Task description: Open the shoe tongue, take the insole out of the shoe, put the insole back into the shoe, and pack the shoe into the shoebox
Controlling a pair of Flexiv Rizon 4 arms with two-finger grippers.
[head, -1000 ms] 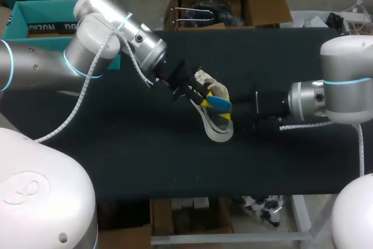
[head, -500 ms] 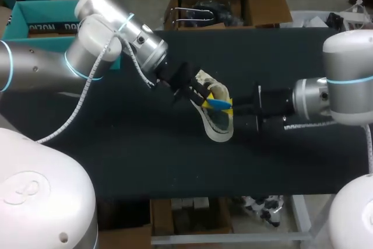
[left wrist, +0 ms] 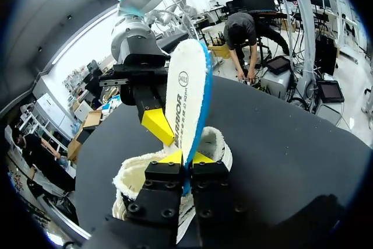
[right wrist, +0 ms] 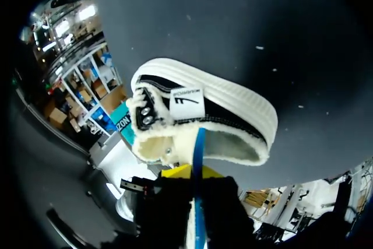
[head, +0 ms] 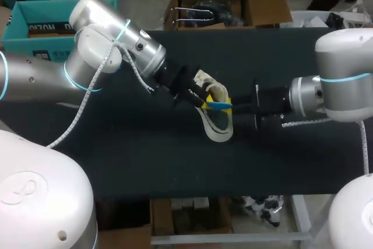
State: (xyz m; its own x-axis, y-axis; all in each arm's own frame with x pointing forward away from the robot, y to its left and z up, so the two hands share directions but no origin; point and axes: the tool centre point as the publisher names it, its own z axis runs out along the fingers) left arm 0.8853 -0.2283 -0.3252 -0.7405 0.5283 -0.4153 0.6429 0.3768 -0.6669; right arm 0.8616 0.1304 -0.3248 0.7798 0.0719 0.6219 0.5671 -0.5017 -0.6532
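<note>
I'm holding the insole (left wrist: 186, 91) edge-up at the sneaker's (left wrist: 218, 147) opening on the black table (head: 145, 155). My left gripper (left wrist: 187, 157) is clamped on its lower end, and my right gripper (right wrist: 190, 172) is pinching it too. Looks like a handover to me, so one side should be letting go before the other's pulling, otherwise it's buckling.

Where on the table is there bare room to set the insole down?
The strip of table between the shoe and the near edge is bare. Also bare: the patch past the shoe toward the far edge, between left arm and right arm. The middle is crowded: both jaws meet at the insole above the shoe.
</note>
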